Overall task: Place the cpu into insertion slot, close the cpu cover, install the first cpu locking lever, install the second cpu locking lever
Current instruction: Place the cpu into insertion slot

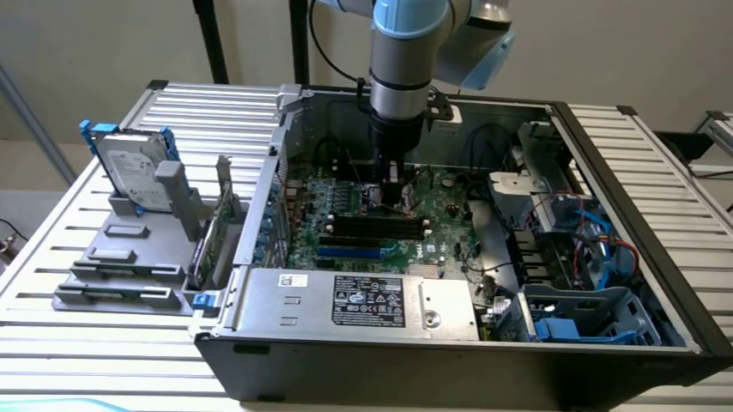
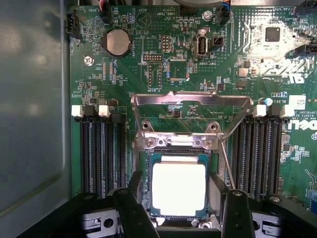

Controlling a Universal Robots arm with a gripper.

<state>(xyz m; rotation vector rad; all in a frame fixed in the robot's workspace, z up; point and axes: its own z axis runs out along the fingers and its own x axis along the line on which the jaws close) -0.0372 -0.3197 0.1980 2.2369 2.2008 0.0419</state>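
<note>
End effector (image 2: 184,215) hangs spread astride the cpu (image 2: 178,188) inside a computer case (image 1: 458,356) on a slatted table (image 1: 69,335), beige wall (image 1: 103,43) behind.

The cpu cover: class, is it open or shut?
Open: the cpu cover is swung back off the insertion slot, and the cpu sits uncovered in it.

Pale silver-grey cpu (image 2: 178,187), silver cpu cover (image 2: 190,99), green circuit board (image 2: 124,74), black memory slots (image 2: 101,153).

cpu (image 2: 178,188) in slot (image 2: 142,168) | cover (image 2: 190,99) flipped back beside slot | memory slots (image 2: 101,148) both sides of slot | gripper (image 2: 183,203) over cpu | board (image 1: 449,215) in case (image 1: 458,369) on table (image 1: 103,343)
</note>
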